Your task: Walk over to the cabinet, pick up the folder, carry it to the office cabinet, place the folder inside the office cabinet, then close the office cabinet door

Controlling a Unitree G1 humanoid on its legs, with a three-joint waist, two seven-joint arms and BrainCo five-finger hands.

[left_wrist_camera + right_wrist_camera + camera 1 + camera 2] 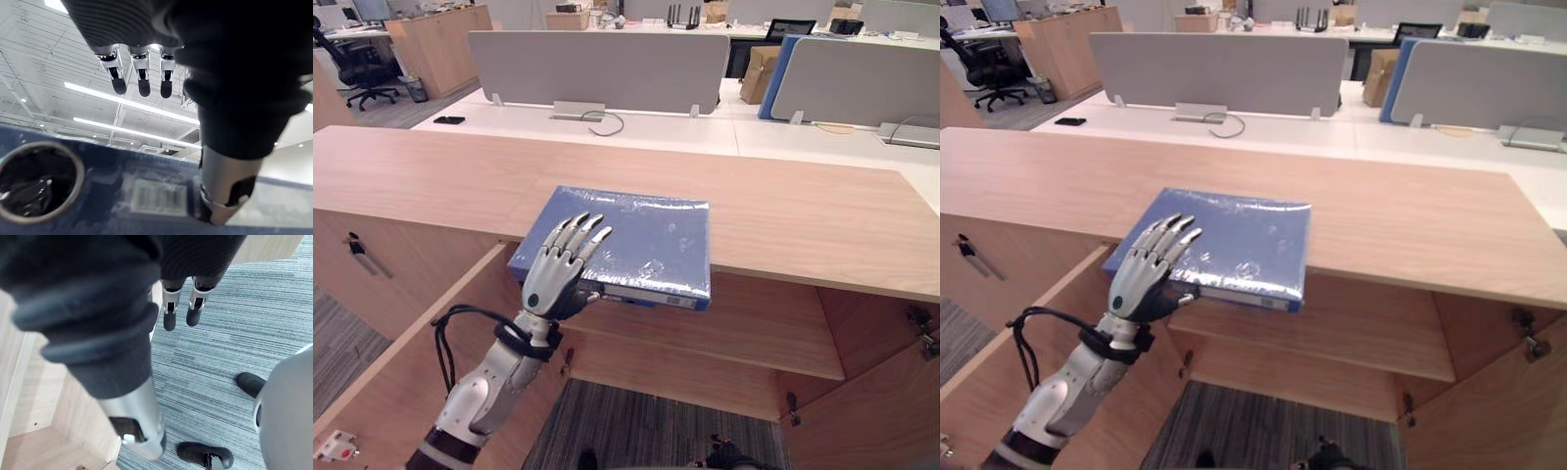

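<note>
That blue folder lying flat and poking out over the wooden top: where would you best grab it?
Probably the near spine edge of the blue folder, from the robot's side: it overhangs the cabinet top, so a thumb fits beneath while fingers lie on the cover. The left hand hovers there, fingers straight over the cover.

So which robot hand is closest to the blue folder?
The left robot hand, fingers open and clear of the folder; the right robot hand hangs over carpet.
</note>
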